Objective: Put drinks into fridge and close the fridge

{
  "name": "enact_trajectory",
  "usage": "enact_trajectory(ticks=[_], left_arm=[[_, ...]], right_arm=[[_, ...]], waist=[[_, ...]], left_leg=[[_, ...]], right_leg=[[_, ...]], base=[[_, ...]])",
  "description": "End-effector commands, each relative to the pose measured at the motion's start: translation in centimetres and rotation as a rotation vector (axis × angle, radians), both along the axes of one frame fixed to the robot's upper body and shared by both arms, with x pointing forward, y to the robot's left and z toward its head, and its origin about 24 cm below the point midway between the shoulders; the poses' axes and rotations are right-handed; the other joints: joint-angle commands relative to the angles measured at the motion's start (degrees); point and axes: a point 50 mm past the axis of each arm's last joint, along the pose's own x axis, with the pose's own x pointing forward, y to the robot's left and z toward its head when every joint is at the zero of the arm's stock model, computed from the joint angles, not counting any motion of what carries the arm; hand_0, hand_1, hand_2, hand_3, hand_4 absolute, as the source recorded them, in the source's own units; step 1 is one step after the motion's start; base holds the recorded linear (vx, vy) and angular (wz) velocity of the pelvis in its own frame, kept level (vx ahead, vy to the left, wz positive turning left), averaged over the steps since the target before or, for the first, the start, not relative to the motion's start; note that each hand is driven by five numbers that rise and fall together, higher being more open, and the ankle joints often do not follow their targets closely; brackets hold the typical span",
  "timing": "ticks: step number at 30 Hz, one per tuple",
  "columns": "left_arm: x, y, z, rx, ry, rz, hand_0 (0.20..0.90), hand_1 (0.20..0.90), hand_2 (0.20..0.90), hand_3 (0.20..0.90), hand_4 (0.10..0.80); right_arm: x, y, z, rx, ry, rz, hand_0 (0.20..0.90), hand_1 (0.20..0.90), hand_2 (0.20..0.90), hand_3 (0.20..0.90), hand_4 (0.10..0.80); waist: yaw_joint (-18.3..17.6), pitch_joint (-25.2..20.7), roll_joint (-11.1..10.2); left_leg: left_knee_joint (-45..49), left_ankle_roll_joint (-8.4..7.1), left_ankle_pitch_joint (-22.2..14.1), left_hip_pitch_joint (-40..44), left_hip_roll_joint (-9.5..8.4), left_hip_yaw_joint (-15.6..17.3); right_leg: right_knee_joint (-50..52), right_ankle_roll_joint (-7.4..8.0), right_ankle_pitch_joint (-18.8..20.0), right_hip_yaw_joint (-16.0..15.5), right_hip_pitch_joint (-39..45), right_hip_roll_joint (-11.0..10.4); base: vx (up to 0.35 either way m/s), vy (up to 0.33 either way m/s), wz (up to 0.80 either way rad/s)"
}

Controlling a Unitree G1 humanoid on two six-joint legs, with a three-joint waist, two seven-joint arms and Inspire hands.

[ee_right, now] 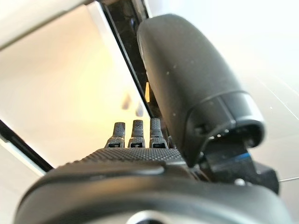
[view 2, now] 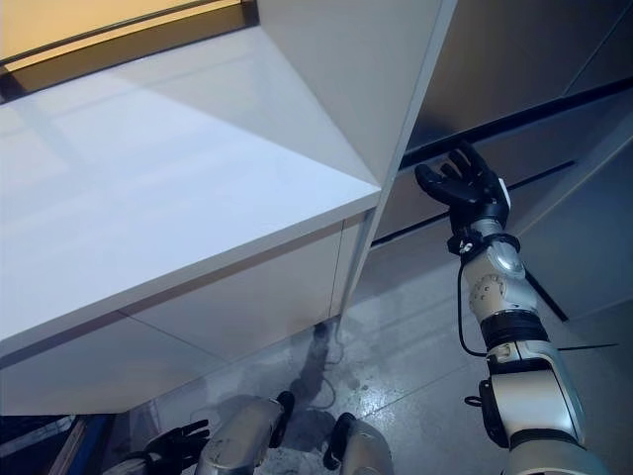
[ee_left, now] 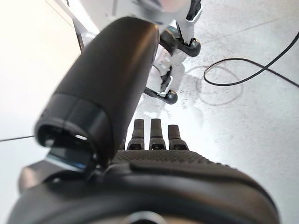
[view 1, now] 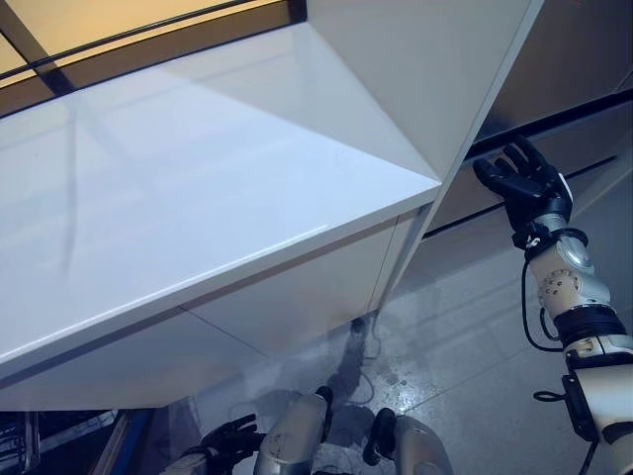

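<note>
No drinks show anywhere. The right hand (view 1: 524, 178), fingers spread and empty, reaches the dark fridge front (view 1: 564, 59); the left hand (view 1: 229, 437) hangs relaxed, empty.

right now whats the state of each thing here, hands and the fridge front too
right hand: raised, fingers spread open, at the dark gap by the white panel's edge, holding nothing
left hand: hanging low near the floor, fingers relaxed, empty
white counter: bare top, nothing on it
white panel: upright beside the counter; open or shut cannot be told
drinks: none in view
</note>
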Motion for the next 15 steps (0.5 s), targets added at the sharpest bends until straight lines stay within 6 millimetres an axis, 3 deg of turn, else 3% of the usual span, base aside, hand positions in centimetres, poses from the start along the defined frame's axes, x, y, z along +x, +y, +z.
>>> enact_trajectory(ticks=[1, 4, 9, 14, 15], left_arm=[[-2.0, 1.7, 0.0, 0.05, 0.028, -0.059, 0.9, 0.9, 0.9, 0.9, 0.8], [-1.8, 1.8, 0.1, 0.057, 0.022, -0.049, 0.9, 0.9, 0.9, 0.9, 0.8], [-1.9, 2.0, 0.1, 0.047, 0.024, -0.018, 0.9, 0.9, 0.9, 0.9, 0.8], [-2.3, 1.5, 0.0, 0.011, 0.012, 0.053, 0.9, 0.9, 0.9, 0.9, 0.8], [-2.4, 1.4, -0.1, 0.007, 0.012, 0.058, 0.9, 0.9, 0.9, 0.9, 0.8]], right_arm=[[0.1, 0.7, 7.6, -0.124, -0.312, -0.055, 0.9, 0.9, 0.9, 0.9, 0.8], [-0.5, 0.9, 7.4, -0.185, -0.327, -0.04, 0.9, 0.9, 0.9, 0.9, 0.8], [-2.2, 1.0, 4.6, -0.183, -0.267, 0.033, 0.9, 0.9, 0.9, 0.9, 0.8], [-5.8, 2.0, -4.6, -0.131, -0.037, 0.116, 0.9, 0.9, 0.9, 0.9, 0.8], [-6.2, 2.0, -5.5, -0.13, -0.01, 0.118, 0.9, 0.9, 0.9, 0.9, 0.8]], waist=[[0.4, -7.3, -2.7], [-1.0, -8.4, -3.2], [-3.9, -11.5, -4.0], [-7.7, -14.8, -4.1], [-7.9, -15.1, -4.0]], left_leg=[[-2.0, 3.62, -4.1, 1.8, -0.68, 3.7], [-4.0, 3.37, -3.7, 3.0, -0.18, 4.4], [-9.3, 2.36, -1.9, 5.6, 0.65, 5.9], [-16.1, 1.0, 1.1, 8.0, 1.77, 8.0], [-16.8, 0.9, 1.4, 8.2, 1.87, 8.3]], right_leg=[[-6.8, 0.89, 4.2, 3.9, 2.4, 1.0], [-9.6, 1.22, 5.1, 5.0, 3.2, 1.6], [-14.6, 2.19, 6.5, 6.9, 4.5, 3.1], [-19.9, 3.22, 8.7, 8.5, 5.7, 4.7], [-20.4, 3.29, 8.8, 8.6, 5.8, 4.8]], base=[[-0.044, -0.069, -0.08], [-0.056, -0.056, -0.22], [-0.051, -0.057, -0.28], [-0.084, -0.048, -0.27], [-0.079, -0.021, -0.32]])
